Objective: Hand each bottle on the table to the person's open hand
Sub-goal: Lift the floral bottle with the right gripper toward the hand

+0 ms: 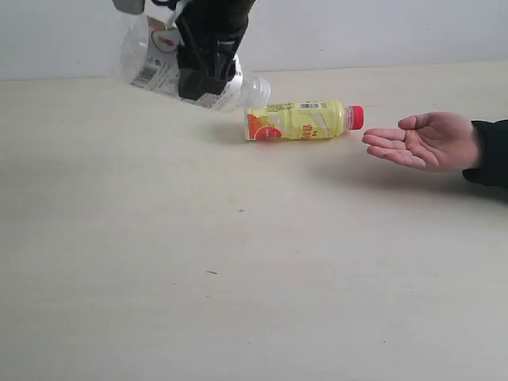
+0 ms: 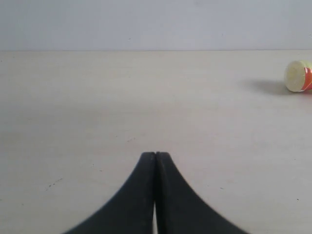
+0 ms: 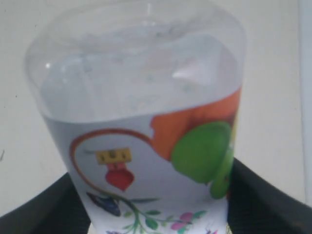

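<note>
A clear bottle with a pictured white label is pinched across its middle by the right tool. It is held tilted above the desk, its neck turned towards the open hand. A yellow-labelled bottle with a red cap is laid on its side on the desk between the two, with the cap pointed at the hand and just short of the fingertips. The far edge of the desk is met by a pale wall close behind both bottles, and a wide stretch of desk is seen in front of them.

The hand is shown only in the exterior view. In the right wrist view the label's green and orange fruit is seen close up, flanked by dark fingers. The left tool is shown only in its own wrist view. It is pressed together, and the yellow-labelled bottle's base is seen well away from it.
</note>
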You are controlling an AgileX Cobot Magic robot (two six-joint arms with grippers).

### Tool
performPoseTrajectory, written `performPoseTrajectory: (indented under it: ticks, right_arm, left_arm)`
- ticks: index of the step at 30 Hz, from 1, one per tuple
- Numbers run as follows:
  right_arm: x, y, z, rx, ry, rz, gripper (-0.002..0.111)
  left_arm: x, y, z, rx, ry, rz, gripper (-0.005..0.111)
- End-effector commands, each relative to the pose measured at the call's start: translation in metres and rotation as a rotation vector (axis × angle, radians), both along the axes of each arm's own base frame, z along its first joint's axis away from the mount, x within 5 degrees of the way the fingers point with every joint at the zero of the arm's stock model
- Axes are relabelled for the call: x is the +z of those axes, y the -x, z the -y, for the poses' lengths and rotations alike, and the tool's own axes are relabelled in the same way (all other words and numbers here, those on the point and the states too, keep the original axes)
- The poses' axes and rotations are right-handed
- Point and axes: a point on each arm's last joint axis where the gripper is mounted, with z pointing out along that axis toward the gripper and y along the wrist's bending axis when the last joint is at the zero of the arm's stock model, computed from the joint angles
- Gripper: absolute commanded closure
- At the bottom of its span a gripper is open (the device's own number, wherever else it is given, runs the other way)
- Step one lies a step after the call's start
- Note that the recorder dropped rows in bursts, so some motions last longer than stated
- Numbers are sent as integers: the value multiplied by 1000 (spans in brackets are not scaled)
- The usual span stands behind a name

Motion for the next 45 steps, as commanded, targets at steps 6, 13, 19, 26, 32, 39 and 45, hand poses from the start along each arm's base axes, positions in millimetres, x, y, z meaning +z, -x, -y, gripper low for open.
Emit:
performPoseTrajectory:
  ticks: [6, 13, 19, 26, 32, 39, 45]
  right_arm:
    - [41, 12, 18, -339, -101, -41, 108]
    - [41, -1, 43, -735, -22, 31, 108]
    - [48, -17, 76, -908, -104, -26, 108]
    - [58, -34, 122, -1070, -182, -65, 108]
    - [73, -36, 151, -1171, -235, -47, 108]
    - [77, -36, 183, -1273, -253, -48, 108]
    - [37, -39, 211, -1398, -195, -196, 108]
  left_arm:
    - [1, 0, 0, -6, 8, 13, 107]
    - [1, 0, 0, -6, 8, 13, 107]
    - [1, 0, 0, -6, 8, 13, 107]
    - [1, 0, 0, -6, 8, 13, 107]
    - [1, 0, 0, -6, 8, 13, 107]
    - [1, 0, 0, -6, 6, 13, 107]
    - [1, 0, 0, -6, 6, 13, 107]
